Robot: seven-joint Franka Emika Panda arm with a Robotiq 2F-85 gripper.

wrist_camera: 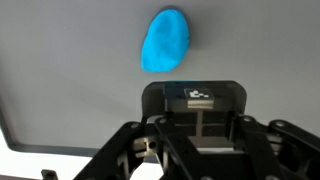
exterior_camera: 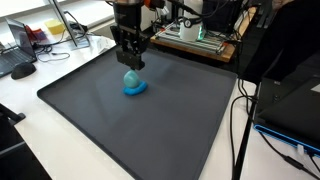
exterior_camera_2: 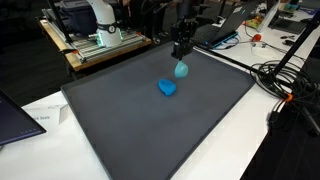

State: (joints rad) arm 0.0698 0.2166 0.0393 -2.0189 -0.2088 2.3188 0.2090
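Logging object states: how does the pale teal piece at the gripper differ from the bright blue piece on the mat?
The pale teal piece is lighter and rounder, at the gripper tips; the bright blue piece is deeper-coloured, flatter, lying alone on the mat. Both are small.

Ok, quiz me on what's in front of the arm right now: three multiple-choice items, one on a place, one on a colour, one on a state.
1. The gripper hangs over:
A. the dark grey mat
B. a kitchen sink
C. a wooden shelf

2. The piece at its fingertips is:
A. red
B. pale teal
C. yellow

3. The bright blue lump is:
A. clamped in the fingers
B. lying on the mat, clear of the gripper
C. hanging off the mat's edge

Answers:
1 A: both exterior views show the mat beneath the gripper.
2 B: an exterior view shows the piece's pale teal right under the fingers.
3 B: the wrist view shows the lump alone on the mat, ahead of the gripper.
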